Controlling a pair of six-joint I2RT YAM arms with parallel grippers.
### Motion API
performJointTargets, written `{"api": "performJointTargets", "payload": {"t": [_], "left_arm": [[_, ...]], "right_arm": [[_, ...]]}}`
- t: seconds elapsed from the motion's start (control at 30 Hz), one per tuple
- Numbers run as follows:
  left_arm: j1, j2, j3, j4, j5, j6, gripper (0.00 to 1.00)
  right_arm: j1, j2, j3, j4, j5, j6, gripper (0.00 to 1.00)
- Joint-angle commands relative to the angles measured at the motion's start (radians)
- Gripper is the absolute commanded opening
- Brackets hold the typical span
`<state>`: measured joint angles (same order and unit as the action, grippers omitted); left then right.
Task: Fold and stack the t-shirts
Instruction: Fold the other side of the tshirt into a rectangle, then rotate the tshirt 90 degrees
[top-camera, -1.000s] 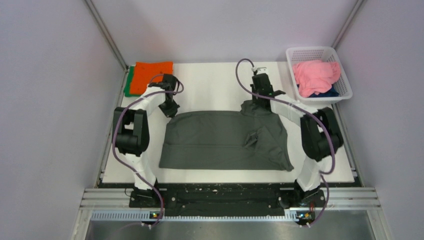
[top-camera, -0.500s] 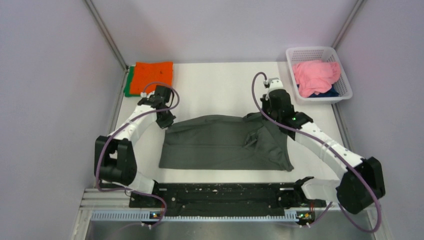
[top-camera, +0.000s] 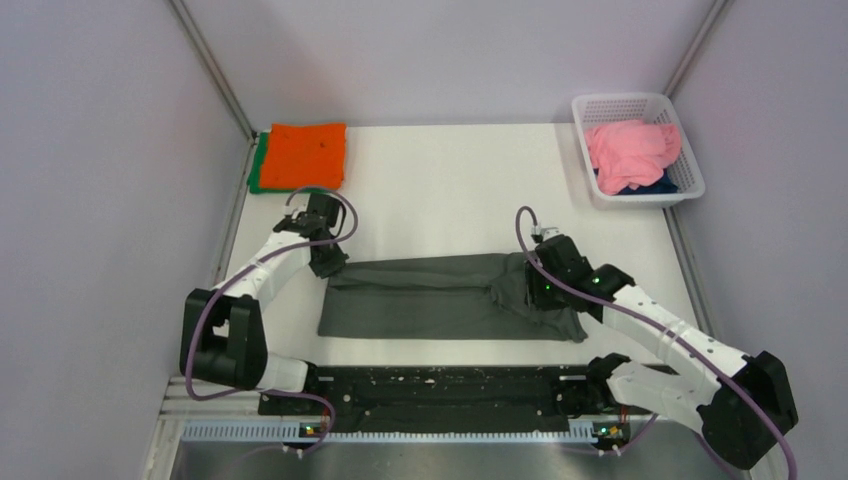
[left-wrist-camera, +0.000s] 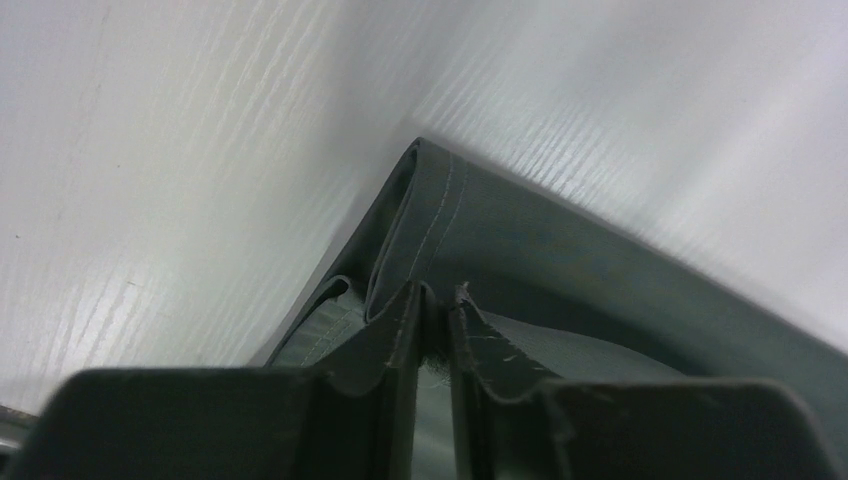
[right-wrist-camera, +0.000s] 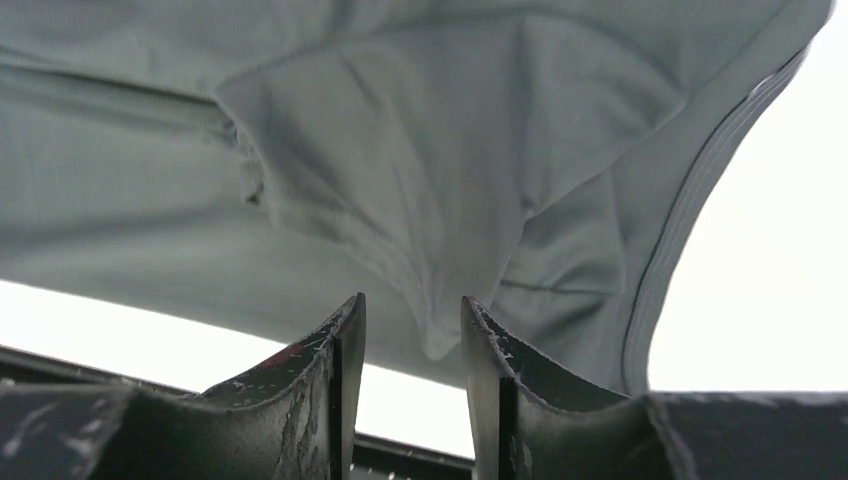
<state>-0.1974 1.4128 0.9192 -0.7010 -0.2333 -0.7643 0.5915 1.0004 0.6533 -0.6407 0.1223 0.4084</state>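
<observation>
Logging dark grey t-shirt (top-camera: 430, 300) stretching left-right near the worktop (top-camera: 450, 190) near edge, long axis parallel to that edge. Releasing its far-left hem corner with left pincer (left-wrist-camera: 432, 320), fingers just parting, forearm reaching low and forward. Hovering over the right end with right pincer (right-wrist-camera: 412, 340), fingers slightly parted; not gripping. Judging next: leaving the cloth where it lies, both pincers open.

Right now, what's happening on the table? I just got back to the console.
Both arms are working on the dark grey t-shirt, which lies as a long band in front of them. The left tool is letting go of its left corner. The right tool is open above the cloth, with nothing in its gap. An orange shirt lies folded on a green one at far left. The pink and navy shirts wait in the basket.
</observation>
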Motion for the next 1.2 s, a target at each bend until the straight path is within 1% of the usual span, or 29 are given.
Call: {"api": "performJointTargets", "payload": {"t": [0.0,0.07,0.1,0.17,0.27,0.3,0.4,0.47,0.53,0.6,0.7,0.77,0.83,0.9,0.97,1.07,1.17], "left_arm": [[0.001,-0.081,-0.055,-0.016,-0.051,-0.017,0.31],[0.001,-0.104,-0.058,-0.061,-0.101,-0.031,0.51],[0.001,-0.112,-0.049,-0.101,-0.125,-0.040,0.55],[0.001,-0.130,-0.029,-0.133,-0.144,-0.052,0.57],[0.001,-0.165,0.001,-0.112,-0.076,-0.053,0.64],[0.001,-0.170,0.012,-0.095,-0.038,-0.047,0.67],[-0.001,-0.175,0.030,-0.007,0.124,-0.020,0.72],[-0.010,-0.165,0.027,0.063,0.209,-0.012,0.78],[-0.029,-0.137,0.014,0.145,0.300,-0.003,0.82],[-0.037,-0.074,0.012,0.202,0.374,0.015,0.83],[-0.037,0.030,0.027,0.169,0.385,0.029,0.83],[-0.037,0.060,-0.004,0.168,0.398,0.042,0.83],[-0.037,0.058,-0.062,0.180,0.397,0.049,0.83],[-0.037,0.048,-0.113,0.173,0.366,0.048,0.83],[-0.037,0.046,-0.152,0.166,0.339,0.042,0.83],[-0.037,0.039,-0.204,0.182,0.368,0.015,0.82],[-0.045,-0.013,-0.257,0.206,0.379,-0.034,0.82]], "right_arm": [[0.024,-0.076,-0.001,-0.072,-0.073,0.087,0.44],[0.022,-0.110,0.017,-0.069,-0.107,0.091,0.54],[0.023,-0.123,0.030,-0.067,-0.111,0.089,0.60],[0.023,-0.139,0.059,-0.062,-0.086,0.086,0.73],[0.022,-0.139,0.080,-0.023,-0.025,0.112,0.97],[0.023,-0.137,0.073,-0.001,-0.012,0.132,0.98],[0.022,-0.121,0.022,0.096,-0.037,0.186,0.99],[0.023,-0.089,-0.004,0.148,-0.047,0.215,0.99],[0.021,-0.045,-0.025,0.183,-0.029,0.244,0.99],[0.009,0.008,-0.042,0.214,-0.027,0.266,0.99],[-0.033,0.076,-0.071,0.233,-0.069,0.302,0.99],[-0.076,0.116,-0.106,0.244,-0.115,0.325,0.99],[-0.126,0.136,-0.146,0.259,-0.166,0.347,0.98],[-0.178,0.152,-0.181,0.283,-0.200,0.354,0.98],[-0.208,0.174,-0.194,0.313,-0.211,0.349,0.99],[-0.217,0.233,-0.168,0.369,-0.198,0.335,0.98],[-0.232,0.339,-0.094,0.413,-0.161,0.306,0.98]]}}
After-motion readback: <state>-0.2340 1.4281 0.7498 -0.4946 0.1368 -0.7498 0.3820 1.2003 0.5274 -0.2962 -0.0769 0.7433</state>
